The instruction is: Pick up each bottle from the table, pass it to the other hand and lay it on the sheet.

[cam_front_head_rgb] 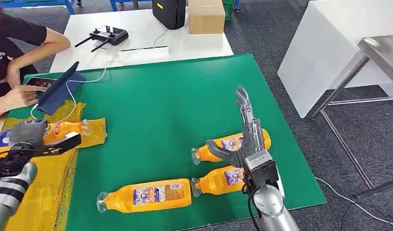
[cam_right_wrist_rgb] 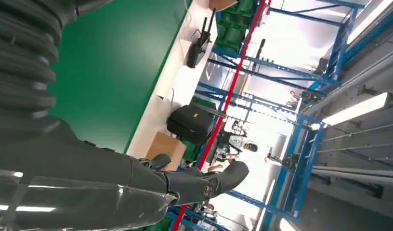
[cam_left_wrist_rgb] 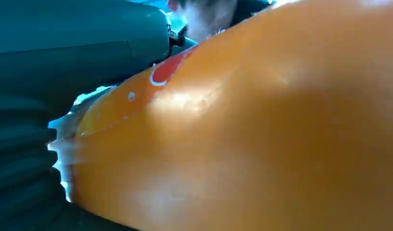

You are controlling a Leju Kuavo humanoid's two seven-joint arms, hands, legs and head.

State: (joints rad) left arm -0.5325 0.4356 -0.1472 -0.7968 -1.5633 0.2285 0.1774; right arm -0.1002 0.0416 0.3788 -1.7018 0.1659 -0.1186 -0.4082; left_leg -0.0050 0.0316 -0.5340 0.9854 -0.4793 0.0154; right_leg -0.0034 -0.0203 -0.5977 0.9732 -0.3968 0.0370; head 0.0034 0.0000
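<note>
In your head view, the left robot hand [cam_front_head_rgb: 28, 137] grips an orange bottle [cam_front_head_rgb: 64, 129] lying over the yellow sheet [cam_front_head_rgb: 50, 187]. The right robot hand [cam_front_head_rgb: 245, 132] hovers open, fingers straight, above three more bottles [cam_front_head_rgb: 146, 195] on the green tabletop [cam_front_head_rgb: 156, 106]. Your left wrist view puts the held bottle [cam_left_wrist_rgb: 257, 134] pressed close against the hand. Your right wrist view shows straight fingers [cam_right_wrist_rgb: 199, 185] holding nothing.

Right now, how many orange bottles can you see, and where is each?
4. One bottle is in the left hand over the yellow sheet. Three lie on the green mat: one near the front edge, two beside the right hand, at and. None looks hidden.
</note>
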